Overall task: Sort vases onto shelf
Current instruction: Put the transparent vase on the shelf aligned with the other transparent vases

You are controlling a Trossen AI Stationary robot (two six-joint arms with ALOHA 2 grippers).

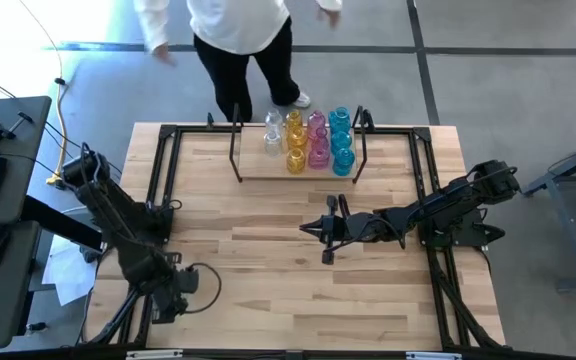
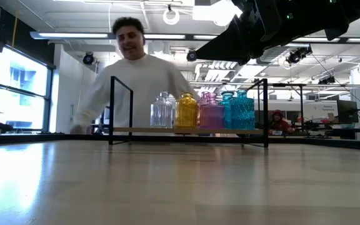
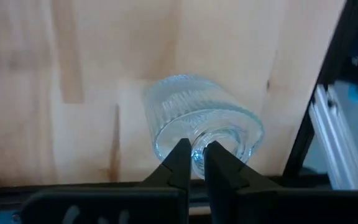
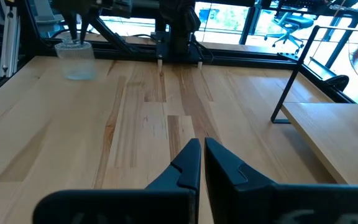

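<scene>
**At the counter's near-left edge, a clear vase in the left claw**

Down at the near-left edge of the counter (image 1: 268, 290), the left claw (image 3: 193, 163) has its two dark fingers drawn in tight on the rim of a clear ribbed vase (image 3: 197, 121). One finger sits inside the mouth and the other outside, so the glass lip is pinched between them. The vase stands upright on the wood directly below the claw, just beside the black frame rail that runs along the counter's side.

The right claw (image 4: 201, 163) hangs over the middle of the counter with its fingers pressed together and nothing between them. Ahead of it and off to one side lies the shelf (image 1: 258, 176), a pale board with thin black posts, well apart from both claws. On that board the other vases stand upright in close rows by colour: clear ones (image 1: 272, 135), then yellow (image 1: 295, 140), pink (image 1: 317, 140) and blue (image 1: 341, 140), each row touching or nearly touching the next.

Beyond the shelf, on the far side of the counter, a person (image 1: 238, 40) in a white top and dark trousers stands with arms spread.
</scene>
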